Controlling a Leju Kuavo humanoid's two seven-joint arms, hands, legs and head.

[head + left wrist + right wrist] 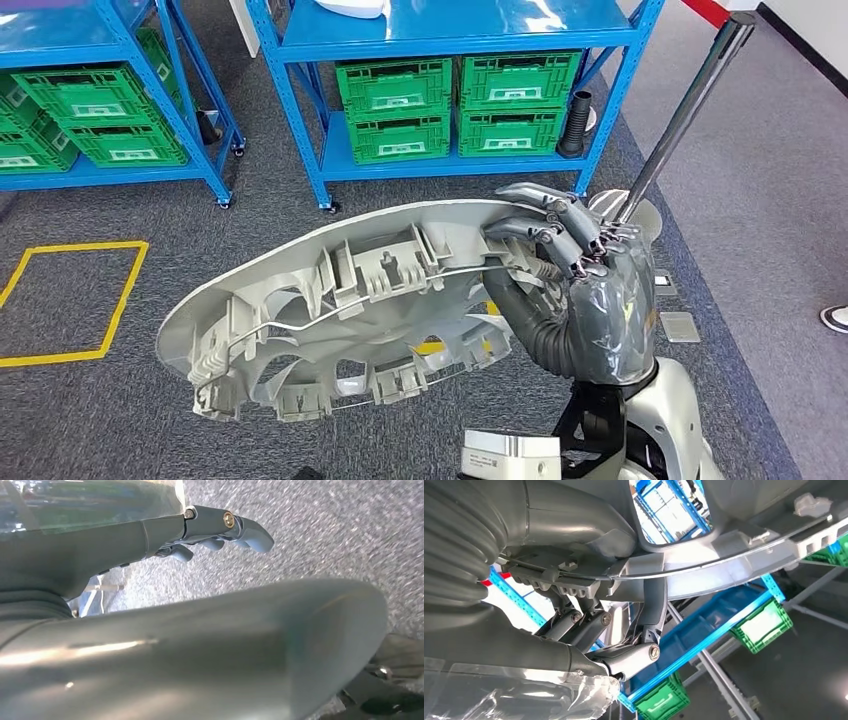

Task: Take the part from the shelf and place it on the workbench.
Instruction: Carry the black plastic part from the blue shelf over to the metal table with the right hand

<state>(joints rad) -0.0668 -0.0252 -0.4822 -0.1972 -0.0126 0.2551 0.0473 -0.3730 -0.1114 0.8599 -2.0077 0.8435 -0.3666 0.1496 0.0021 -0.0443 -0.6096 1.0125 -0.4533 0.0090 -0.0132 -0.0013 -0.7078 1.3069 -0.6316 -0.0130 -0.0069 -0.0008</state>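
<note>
Right robot hand (585, 265): dark grey, ribbed wrist cover, clear plastic wrap.

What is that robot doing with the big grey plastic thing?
The robot's right hand grips a large round grey part by its rim and holds it in the air above the carpet, ribbed inner side up. Blue shelves with green crates stand ahead of it. Its left hand holds nothing.
</note>
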